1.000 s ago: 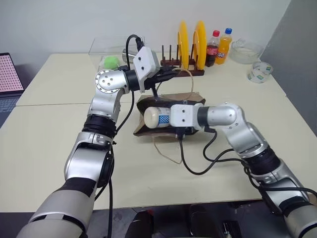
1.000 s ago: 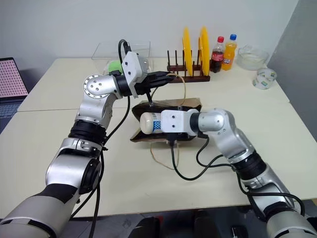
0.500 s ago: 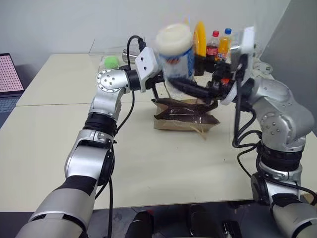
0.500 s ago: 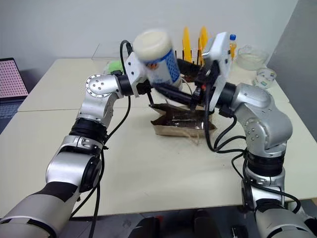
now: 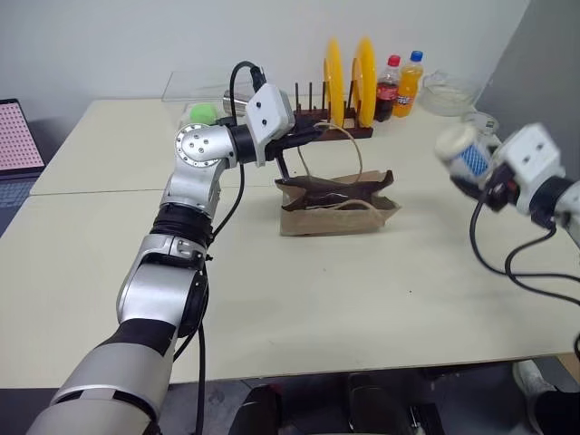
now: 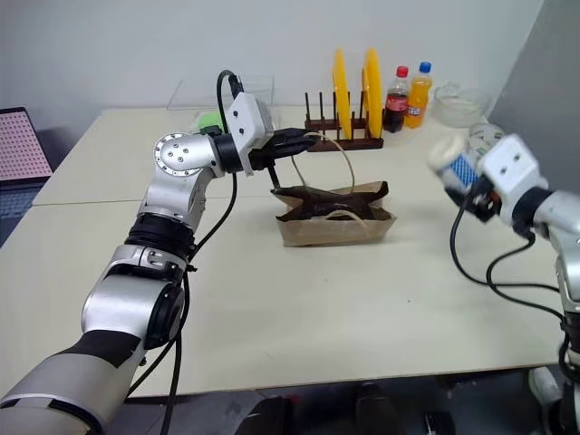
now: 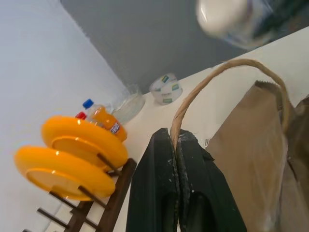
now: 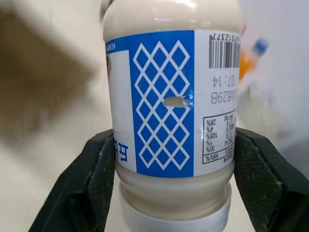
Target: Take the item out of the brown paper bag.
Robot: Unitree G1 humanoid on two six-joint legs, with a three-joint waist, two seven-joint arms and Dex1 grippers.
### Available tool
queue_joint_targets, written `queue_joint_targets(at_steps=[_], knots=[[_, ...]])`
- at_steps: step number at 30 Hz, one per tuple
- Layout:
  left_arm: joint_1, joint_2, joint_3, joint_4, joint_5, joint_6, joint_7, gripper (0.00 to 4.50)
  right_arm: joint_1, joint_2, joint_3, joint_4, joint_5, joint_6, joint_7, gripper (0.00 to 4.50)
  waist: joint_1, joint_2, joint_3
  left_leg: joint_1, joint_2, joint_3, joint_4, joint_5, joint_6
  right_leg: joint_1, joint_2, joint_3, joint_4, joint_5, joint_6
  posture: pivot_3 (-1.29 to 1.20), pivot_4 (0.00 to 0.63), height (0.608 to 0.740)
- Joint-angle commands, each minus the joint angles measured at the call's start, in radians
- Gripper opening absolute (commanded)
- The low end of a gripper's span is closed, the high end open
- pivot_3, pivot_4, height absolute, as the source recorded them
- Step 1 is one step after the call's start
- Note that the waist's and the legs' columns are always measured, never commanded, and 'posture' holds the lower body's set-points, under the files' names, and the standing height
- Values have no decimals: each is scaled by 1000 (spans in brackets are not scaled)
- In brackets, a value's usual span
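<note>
The brown paper bag (image 5: pixel 337 208) stands upright mid-table, creased, its mouth open. My left gripper (image 5: pixel 313 134) is shut on one tan cord handle (image 7: pixel 227 67), holding the loop up above the bag; the second handle hangs down the bag's front. The item (image 5: pixel 460 152), a small white cylinder with a blue diamond-patterned label (image 8: pixel 164 101), is outside the bag, up in the air over the table's right side. My right gripper (image 8: pixel 175 140) is shut on it, one black finger (image 8: pixel 91 179) on each side of it.
A wooden rack with two yellow plates (image 5: pixel 349 68) stands behind the bag, with a cola bottle (image 5: pixel 388 88) and an orange bottle (image 5: pixel 411 83) beside it. A glass bowl (image 5: pixel 449 91) and a tape roll (image 7: pixel 166 88) sit at the far right. A clear box holds a green ball (image 5: pixel 201 112).
My right gripper has swung the item from above the bag out to the right. The bag stays standing with its handle in my left gripper, which has not moved.
</note>
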Motion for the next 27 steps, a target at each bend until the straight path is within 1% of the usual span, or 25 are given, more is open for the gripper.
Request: queue_joint_targets(at_steps=[1,6,10,12,16,17,20,22,26,27], knots=[[-28,1,6,-13,-1,-17,5,0,8,-36,78,26,-119,-129,-1,3064,-4,0,0,0,0,1,0,0,0,0,0,0,0,0,0,0,150,740],[-27,0,5,-14,-3,-16,2,0,-14,-24,181,127,-235,-208,-20,3064,0,0,0,0,0,1,0,1,0,0,0,1,1,0,0,0,150,740],[-23,4,4,-17,-3,-18,-3,0,-21,-9,245,195,-267,-255,32,3064,5,0,0,0,0,1,0,2,-2,0,0,0,-1,0,0,0,150,740],[-23,5,4,-17,-2,-18,-4,0,-23,-3,256,226,-269,-265,49,3064,5,0,0,-1,0,1,0,2,-2,0,0,0,-1,0,0,0,150,740],[-21,5,3,-19,-1,-19,-4,0,-25,1,248,250,-281,-287,53,4437,6,0,0,0,0,0,1,2,-2,1,0,-1,-1,0,0,0,150,740],[-20,5,3,-19,-1,-20,-5,0,-23,1,242,246,-276,-284,56,4475,6,0,0,0,0,0,1,2,-2,1,0,0,-1,0,0,0,150,740],[-18,5,2,-21,0,-21,-4,0,0,-27,198,197,-248,-268,74,4475,7,0,0,0,0,0,1,2,-2,1,0,-1,-1,0,0,0,150,740],[-20,4,4,-15,0,-22,1,0,27,-57,144,151,-215,-243,94,4475,8,0,0,0,0,0,1,2,-2,1,0,-1,-1,0,0,0,150,740],[-27,-1,5,8,4,-27,14,0,136,-88,-35,-8,-84,-123,139,4475,12,0,0,-1,0,0,1,2,-2,1,0,-1,-1,0,0,0,150,740],[-31,-3,5,18,8,-32,18,0,184,-75,-98,-86,-19,-74,158,4475,12,0,0,-1,0,0,1,2,-2,1,0,-1,-1,0,0,0,150,740]])
